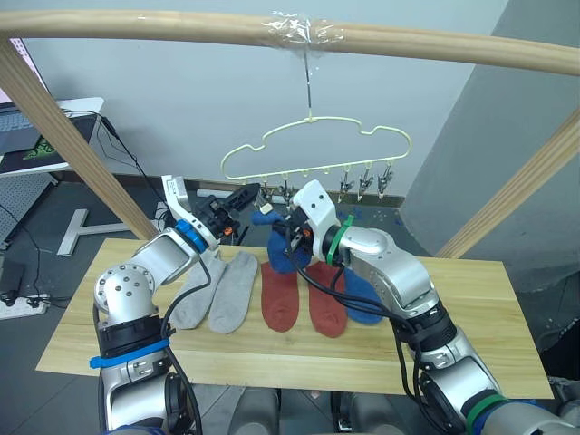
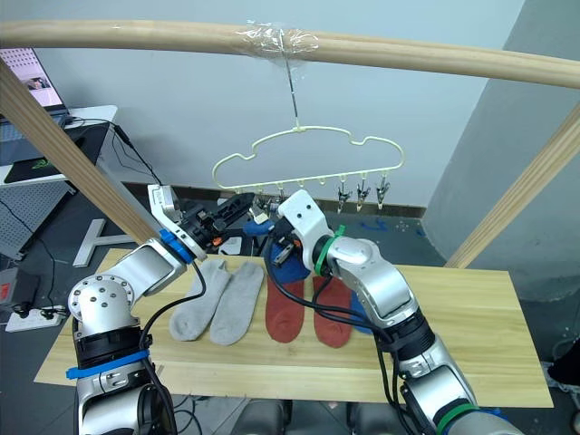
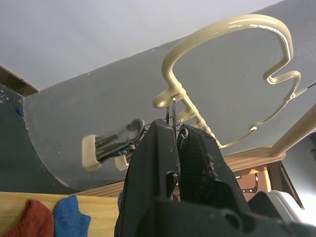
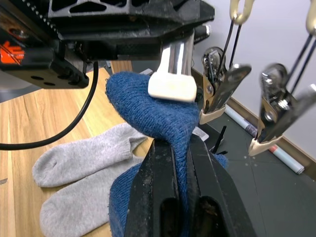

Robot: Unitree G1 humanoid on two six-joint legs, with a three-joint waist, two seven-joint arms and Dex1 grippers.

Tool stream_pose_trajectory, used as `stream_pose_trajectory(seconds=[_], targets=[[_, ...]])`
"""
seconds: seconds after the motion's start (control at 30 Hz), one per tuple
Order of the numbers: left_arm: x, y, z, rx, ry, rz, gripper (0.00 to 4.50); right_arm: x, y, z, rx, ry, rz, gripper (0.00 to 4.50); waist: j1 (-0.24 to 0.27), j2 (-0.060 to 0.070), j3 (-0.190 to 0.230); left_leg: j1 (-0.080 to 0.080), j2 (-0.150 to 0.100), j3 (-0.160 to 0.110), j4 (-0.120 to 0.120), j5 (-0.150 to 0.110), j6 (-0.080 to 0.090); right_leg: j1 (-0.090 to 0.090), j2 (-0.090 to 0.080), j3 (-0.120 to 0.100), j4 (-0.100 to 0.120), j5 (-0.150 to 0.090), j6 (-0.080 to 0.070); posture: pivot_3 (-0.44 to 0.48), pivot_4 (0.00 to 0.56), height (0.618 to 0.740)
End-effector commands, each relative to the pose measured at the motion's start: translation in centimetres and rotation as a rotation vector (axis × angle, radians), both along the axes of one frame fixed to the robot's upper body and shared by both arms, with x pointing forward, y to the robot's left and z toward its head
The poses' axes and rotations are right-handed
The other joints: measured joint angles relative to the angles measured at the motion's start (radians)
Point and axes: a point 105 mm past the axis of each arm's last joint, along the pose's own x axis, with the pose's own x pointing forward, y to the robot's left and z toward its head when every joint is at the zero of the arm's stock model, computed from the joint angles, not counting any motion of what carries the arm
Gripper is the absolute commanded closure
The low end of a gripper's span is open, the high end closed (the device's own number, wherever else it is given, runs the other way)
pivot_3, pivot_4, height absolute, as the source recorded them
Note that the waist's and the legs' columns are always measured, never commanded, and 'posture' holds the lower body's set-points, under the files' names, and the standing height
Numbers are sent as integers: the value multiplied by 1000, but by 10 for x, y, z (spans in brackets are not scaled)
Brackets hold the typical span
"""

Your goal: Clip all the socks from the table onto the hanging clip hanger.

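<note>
Right fingers (image 4: 180,148) pinching blue sock (image 4: 158,111), grey socks (image 4: 79,180) on table (image 4: 29,118) behind

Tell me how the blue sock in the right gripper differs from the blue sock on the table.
The held blue sock is lifted off the wood, pinched in the right gripper and bunched under a clip; the other blue sock lies flat on the table. The held one sits up by the clip hanger; the other lies beside the rust red socks. Both look the same blue knit.

The table (image 1: 489,308) bears grey (image 1: 217,288), red (image 1: 304,297) and blue socks (image 1: 362,304).
</note>
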Motion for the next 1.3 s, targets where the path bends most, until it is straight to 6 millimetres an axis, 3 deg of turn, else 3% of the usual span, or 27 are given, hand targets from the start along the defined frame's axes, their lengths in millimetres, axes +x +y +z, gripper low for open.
stream_pose_trajectory(seconds=[0.03,0.37,0.53,0.7,0.73,0.87,1.03,1.13,1.17,1.3], targets=[[-7,-4,18,4,-92,-27,4334,-2,3,12,23,-46,10,4484,0,0,0,0,0,0,0,0,0,0,0,0,0,0,0,151,182,740],[-5,8,17,60,-106,32,1253,-5,5,7,22,-34,20,4500,0,0,0,0,0,0,0,0,0,0,0,0,0,0,0,162,173,740],[-6,32,16,199,-118,123,1253,-7,7,3,36,-9,15,4500,0,0,0,0,0,0,-1,1,-2,-1,0,0,0,0,0,168,167,740],[-19,39,7,399,-109,118,1253,-7,11,1,63,15,4,4500,-1,0,0,0,0,0,-4,1,-1,-1,0,1,0,0,-1,178,163,740],[-22,40,7,467,-138,136,1241,-8,11,0,70,23,5,4228,0,0,0,0,0,0,-4,1,-2,-1,0,0,-1,0,-1,194,161,740],[-47,35,2,479,-160,29,1236,-10,13,-10,71,57,8,3032,2,0,0,1,0,-1,-7,1,-2,-1,0,2,-1,-1,-2,199,157,740],[-54,38,1,431,-175,32,1236,-16,7,-19,67,86,6,1344,2,0,0,2,1,-3,-10,3,-4,-1,0,0,-1,-3,-6,200,151,740],[-66,23,-10,531,-214,-5,1236,-23,-4,-26,66,116,10,208,2,0,0,2,1,-3,-10,3,-4,-1,0,0,-1,-3,-6,196,147,740],[-67,19,-12,553,-230,-3,1236,-22,-10,-28,57,112,-6,21,2,0,0,2,1,-2,-11,3,-4,-1,0,1,-1,-3,-6,195,146,740],[-64,10,-11,625,-322,37,1236,-23,-30,-30,48,96,-39,21,7,0,0,2,1,-2,-11,3,-4,-1,0,1,-1,-3,-6,193,145,740]])
